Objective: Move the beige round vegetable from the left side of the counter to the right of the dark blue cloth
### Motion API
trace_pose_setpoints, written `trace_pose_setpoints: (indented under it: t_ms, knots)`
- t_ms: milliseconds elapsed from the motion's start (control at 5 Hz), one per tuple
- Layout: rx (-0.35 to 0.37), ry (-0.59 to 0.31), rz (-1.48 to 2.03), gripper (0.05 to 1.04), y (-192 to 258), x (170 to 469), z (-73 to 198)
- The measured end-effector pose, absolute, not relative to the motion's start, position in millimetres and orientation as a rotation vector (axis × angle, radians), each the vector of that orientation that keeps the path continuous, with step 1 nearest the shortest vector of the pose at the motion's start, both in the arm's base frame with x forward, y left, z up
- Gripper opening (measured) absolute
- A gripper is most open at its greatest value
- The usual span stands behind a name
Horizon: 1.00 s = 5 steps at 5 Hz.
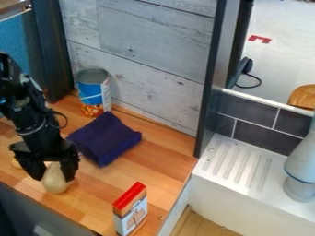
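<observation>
At the left of the wooden counter (166,159), as the camera view has it, I see the black gripper (56,179) hanging down, its two fingers clamped on the sides of a pale, rounded thing (56,180), narrower at the top and wider below. The pale thing is near the counter's front edge; whether its bottom touches the wood, I can't tell. A bit of something yellowish (16,163) peeks out by the outer side of the gripper. Just beyond the arm, toward the middle, a dark purple cloth (106,139) lies folded on the wood, and behind it a can (93,97), blue above and orange below, stands upright near the grey plank wall (144,44). Well apart from the gripper, nearer the camera, a box (131,213) with a red top stands upright close to the counter's right end. Past a dark post (211,83) there's a white ribbed drainboard (237,161) with dark tiles (261,138) behind it, and a pale grey, rounded thing with a blue line (301,163) stands at the right edge. Above the tiles a round brown thing (302,96) shows in part, and a black cable (251,85) loops near the post.
</observation>
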<state>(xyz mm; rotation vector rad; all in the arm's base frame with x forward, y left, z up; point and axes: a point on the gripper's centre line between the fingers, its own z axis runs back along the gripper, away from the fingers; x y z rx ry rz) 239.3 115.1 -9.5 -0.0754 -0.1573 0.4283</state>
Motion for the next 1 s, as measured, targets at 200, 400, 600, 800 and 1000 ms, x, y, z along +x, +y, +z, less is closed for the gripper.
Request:
trace_pose_setpoints:
  t_ms: [200,400,600,800,1000]
  knots:
    - [-0.052,-0.131,0.419,0.979,111.9,245.6,-19.1]
    - [-0.039,-0.108,0.412,0.892,109.0,246.4,-28.6]
    - [-0.042,-0.108,0.425,0.846,108.6,246.5,-27.8]
    - [-0.047,-0.130,0.436,0.846,106.8,246.9,0.2]
    - [-0.119,-0.165,0.402,0.846,87.0,260.3,33.8]
